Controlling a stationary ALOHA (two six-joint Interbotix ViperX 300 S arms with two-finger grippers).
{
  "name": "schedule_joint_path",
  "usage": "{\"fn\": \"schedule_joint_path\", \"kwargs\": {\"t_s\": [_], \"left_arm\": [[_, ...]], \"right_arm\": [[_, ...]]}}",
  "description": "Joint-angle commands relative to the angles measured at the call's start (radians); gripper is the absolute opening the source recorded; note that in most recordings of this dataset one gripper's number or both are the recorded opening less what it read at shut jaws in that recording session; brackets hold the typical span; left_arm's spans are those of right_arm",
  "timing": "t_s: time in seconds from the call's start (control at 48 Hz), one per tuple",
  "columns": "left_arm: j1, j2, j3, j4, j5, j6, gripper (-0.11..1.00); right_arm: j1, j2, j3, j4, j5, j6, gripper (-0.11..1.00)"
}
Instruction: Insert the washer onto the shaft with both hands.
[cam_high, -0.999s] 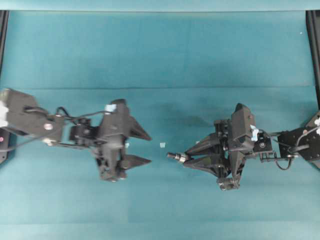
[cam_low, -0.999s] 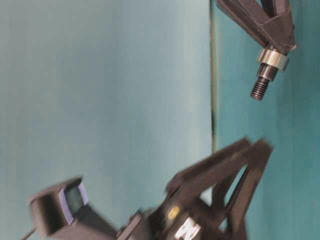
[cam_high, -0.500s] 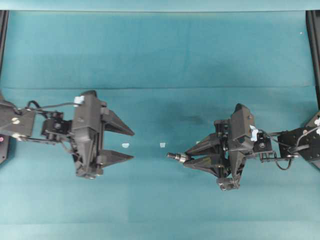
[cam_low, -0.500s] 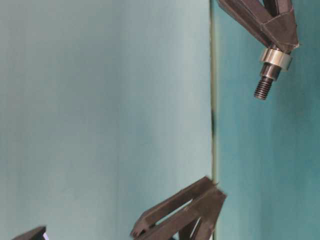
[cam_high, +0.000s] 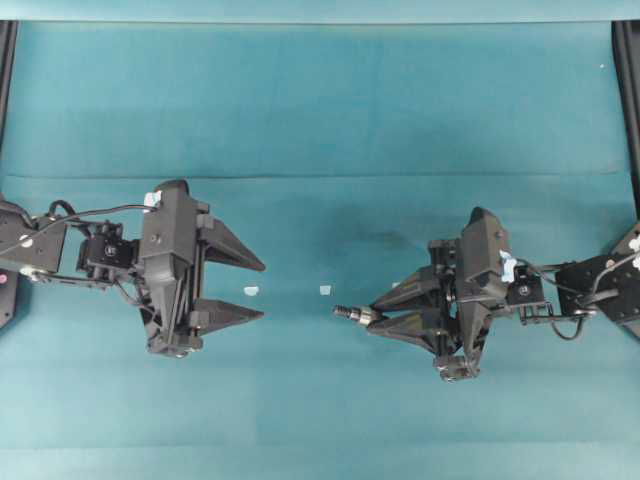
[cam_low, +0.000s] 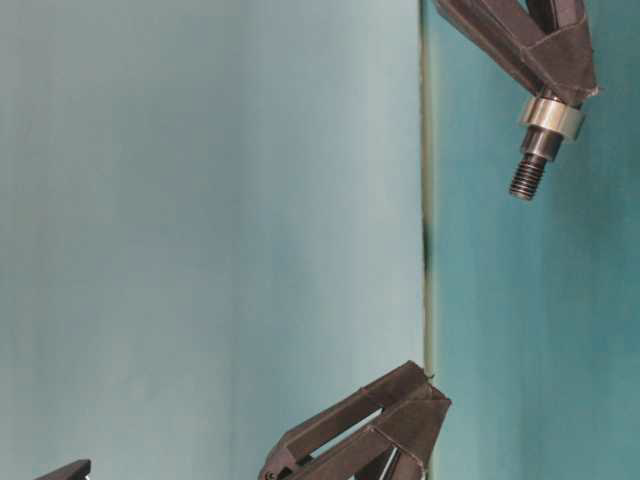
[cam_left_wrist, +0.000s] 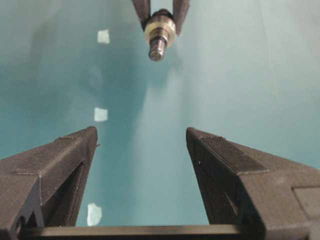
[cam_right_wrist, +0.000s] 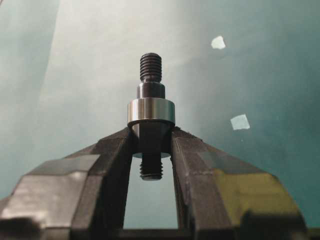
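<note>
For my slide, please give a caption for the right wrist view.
Right gripper holds the dark stepped metal shaft, the silver metal washer seated on it.

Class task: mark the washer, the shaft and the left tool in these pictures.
washer (cam_right_wrist: 150, 110): right wrist view, front of the silver ring.
shaft (cam_right_wrist: 150, 67): right wrist view, threaded tip above the ring.
left tool (cam_high: 252, 291): overhead view, the gap midway between its open fingertips.

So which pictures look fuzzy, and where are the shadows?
Left wrist view: the near left pincer looks soft, the far shaft blurry. Right wrist view: the shaft and washer look sharp. Overhead view: a faint dark shadow lies on the table near the right pincer. Table-level view: hazy left side.
</note>
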Motion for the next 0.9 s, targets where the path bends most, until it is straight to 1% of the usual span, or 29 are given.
{"fn": "schedule_joint_path", "kwargs": {"t_s": [0.0, 0.229, 0.874], "left_arm": [[0.000, -0.011, -0.014, 0.002, 0.000, 0.000, 0.80], [0.000, -0.011, -0.017, 0.002, 0.000, 0.000, 0.80], [0.000, -0.009, -0.012, 0.002, 0.000, 0.000, 0.79]], "right_arm": [[0.002, -0.008, -0.014, -0.002, -0.006, -0.006, 0.00], [0.002, -0.008, -0.014, 0.000, 0.017, -0.006, 0.00], [0.000, -0.008, -0.014, -0.002, 0.017, -0.008, 0.00]]}}
